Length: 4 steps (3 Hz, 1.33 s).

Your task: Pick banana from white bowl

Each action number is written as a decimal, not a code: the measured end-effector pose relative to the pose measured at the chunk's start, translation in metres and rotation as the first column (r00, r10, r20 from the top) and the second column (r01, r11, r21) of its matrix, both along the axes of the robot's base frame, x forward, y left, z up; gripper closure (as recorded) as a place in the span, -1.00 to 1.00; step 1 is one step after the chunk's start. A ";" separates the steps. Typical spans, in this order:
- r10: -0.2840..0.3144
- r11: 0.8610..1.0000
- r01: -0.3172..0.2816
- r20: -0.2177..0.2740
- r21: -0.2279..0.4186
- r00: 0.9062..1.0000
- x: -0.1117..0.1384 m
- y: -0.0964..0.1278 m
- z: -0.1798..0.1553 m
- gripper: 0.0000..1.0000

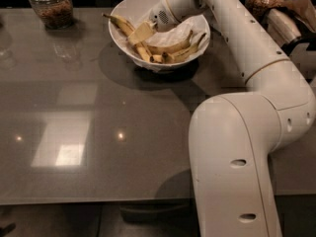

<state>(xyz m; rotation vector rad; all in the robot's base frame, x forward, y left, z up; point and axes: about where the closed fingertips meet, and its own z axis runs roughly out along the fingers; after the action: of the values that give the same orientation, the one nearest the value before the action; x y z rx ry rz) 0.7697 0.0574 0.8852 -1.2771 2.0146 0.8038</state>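
Note:
The white bowl [148, 65] stands at the back middle of the grey table. The banana [120, 24], long and brown-bruised, lies along the bowl's left side with its dark stem tip over the rim. Two shorter curved bananas [174, 47] lie to its right in the bowl. My gripper [142, 33] reaches down into the bowl from the right and sits right on the middle of the long banana, covering part of it.
A glass jar [51, 6] with brown contents stands at the back left. Another jar [260, 1] and a brown bag [296, 6] are at the back right. My arm's white body [237, 147] covers the table's right part. The glossy table [98, 132] stretches forward.

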 end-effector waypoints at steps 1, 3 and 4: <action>0.014 0.998 -0.012 0.032 -0.063 0.999 -0.007 -0.002 0.019 1.00; 0.043 0.974 -0.022 0.089 -0.225 0.995 -0.020 -0.014 0.049 1.00; 0.051 0.960 -0.014 0.124 -0.280 0.991 -0.022 -0.022 0.063 1.00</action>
<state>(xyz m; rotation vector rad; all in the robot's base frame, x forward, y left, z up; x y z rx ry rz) 0.7473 0.0353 0.9487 -1.4811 2.0568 0.4463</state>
